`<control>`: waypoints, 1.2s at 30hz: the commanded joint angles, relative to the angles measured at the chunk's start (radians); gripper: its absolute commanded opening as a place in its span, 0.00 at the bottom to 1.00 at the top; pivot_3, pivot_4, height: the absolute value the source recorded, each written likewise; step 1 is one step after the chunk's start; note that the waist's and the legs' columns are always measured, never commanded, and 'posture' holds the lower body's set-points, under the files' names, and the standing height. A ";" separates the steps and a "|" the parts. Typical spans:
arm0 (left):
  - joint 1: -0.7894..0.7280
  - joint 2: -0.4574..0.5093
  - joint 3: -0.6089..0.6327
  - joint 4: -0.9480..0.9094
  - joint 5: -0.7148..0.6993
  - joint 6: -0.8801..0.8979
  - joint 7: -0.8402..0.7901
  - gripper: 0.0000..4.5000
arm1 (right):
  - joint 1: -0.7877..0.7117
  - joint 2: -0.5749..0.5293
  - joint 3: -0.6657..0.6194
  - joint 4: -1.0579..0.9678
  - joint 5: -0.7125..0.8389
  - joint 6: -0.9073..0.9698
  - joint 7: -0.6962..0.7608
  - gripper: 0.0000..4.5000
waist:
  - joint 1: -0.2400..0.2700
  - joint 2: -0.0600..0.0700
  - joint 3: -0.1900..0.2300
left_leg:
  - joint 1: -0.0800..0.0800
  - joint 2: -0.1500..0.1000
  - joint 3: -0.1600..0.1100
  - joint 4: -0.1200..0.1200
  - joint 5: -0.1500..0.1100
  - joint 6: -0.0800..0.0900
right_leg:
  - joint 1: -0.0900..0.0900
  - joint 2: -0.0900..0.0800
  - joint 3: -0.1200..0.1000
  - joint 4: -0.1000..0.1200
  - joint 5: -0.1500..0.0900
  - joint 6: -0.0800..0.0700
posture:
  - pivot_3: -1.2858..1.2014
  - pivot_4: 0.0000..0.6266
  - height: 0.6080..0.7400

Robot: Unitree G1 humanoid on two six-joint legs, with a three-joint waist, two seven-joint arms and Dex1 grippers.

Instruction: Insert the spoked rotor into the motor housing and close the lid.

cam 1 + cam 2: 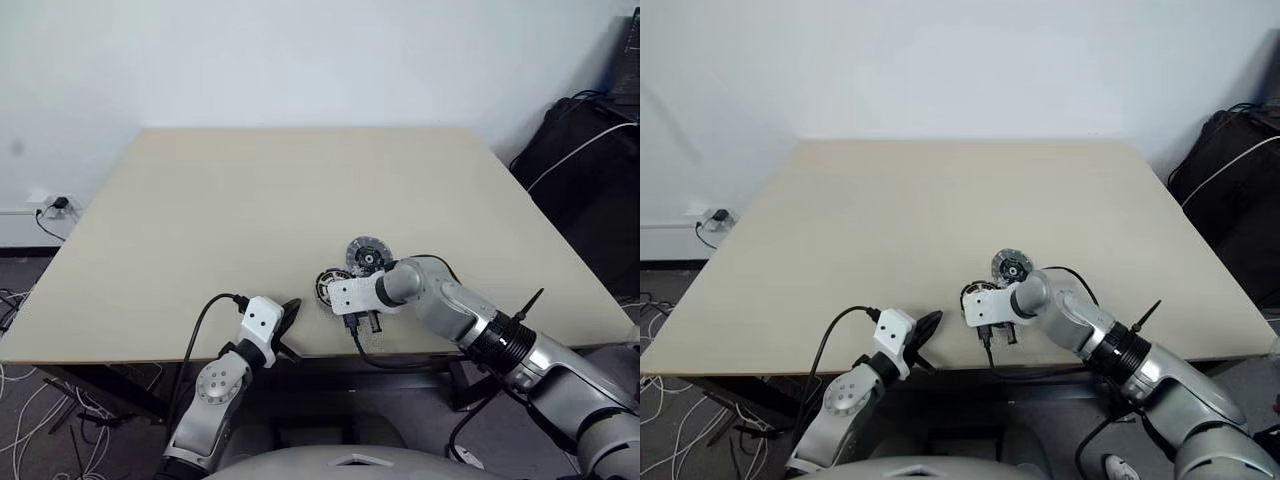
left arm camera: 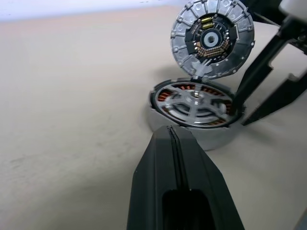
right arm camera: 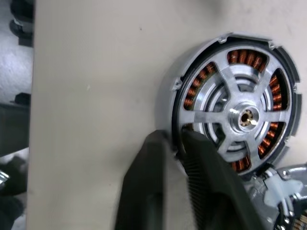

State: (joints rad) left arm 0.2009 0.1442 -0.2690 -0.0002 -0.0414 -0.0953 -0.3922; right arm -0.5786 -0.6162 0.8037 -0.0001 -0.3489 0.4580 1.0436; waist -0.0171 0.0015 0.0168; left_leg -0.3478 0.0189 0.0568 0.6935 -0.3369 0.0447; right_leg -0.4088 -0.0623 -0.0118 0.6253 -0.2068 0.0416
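Observation:
The motor housing sits near the table's front edge, its copper windings showing in a ring. The silver spoked rotor lies seated inside it. The lid stands tilted up at the housing's far edge, its ribbed inner face with the dark hub towards me. My right gripper points steeply down and is shut on the housing's rim, one finger outside the wall and one inside. My left gripper is shut and empty, a short way left of the housing, pointing at it.
The beige table stretches back to a white wall. The housing lies close to the front edge. A black bag stands off the table at the right. Cables and a wall socket are at the left.

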 commanded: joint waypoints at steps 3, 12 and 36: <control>-0.005 -0.007 0.002 -0.014 0.000 -0.015 0.004 0.00 | 0.020 0.021 -0.073 -0.005 -0.006 0.033 -0.022 0.02 | 0.000 0.000 0.000 | 0.000 0.001 0.000 0.001 0.000 0.000 | 0.000 0.000 0.000 0.001 0.000 0.000 | 0.52 0.00 1.00; -0.004 -0.009 -0.003 -0.010 -0.001 -0.011 -0.004 0.00 | 0.090 0.130 -0.221 -0.091 0.067 0.282 -0.078 0.02 | -0.003 0.000 0.000 | 0.000 0.001 0.001 0.001 0.001 -0.001 | -0.001 0.001 0.000 0.001 0.001 -0.001 | 0.52 0.00 1.00; -0.001 -0.010 -0.006 -0.002 -0.005 -0.011 -0.005 0.00 | 0.073 0.179 -0.243 -0.146 0.153 0.298 -0.128 0.60 | -0.003 0.000 0.000 | -0.002 0.001 0.000 0.001 0.000 -0.001 | -0.002 0.001 0.000 0.001 0.001 -0.001 | 0.52 0.00 1.00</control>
State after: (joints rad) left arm 0.2074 0.1395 -0.2757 0.0073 -0.0419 -0.0953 -0.3945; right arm -0.4839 -0.4378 0.5971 -0.0840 -0.2146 0.7705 0.9166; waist -0.0200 0.0019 0.0171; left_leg -0.3500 0.0194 0.0566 0.6943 -0.3365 0.0438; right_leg -0.4111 -0.0613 -0.0117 0.6261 -0.2057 0.0401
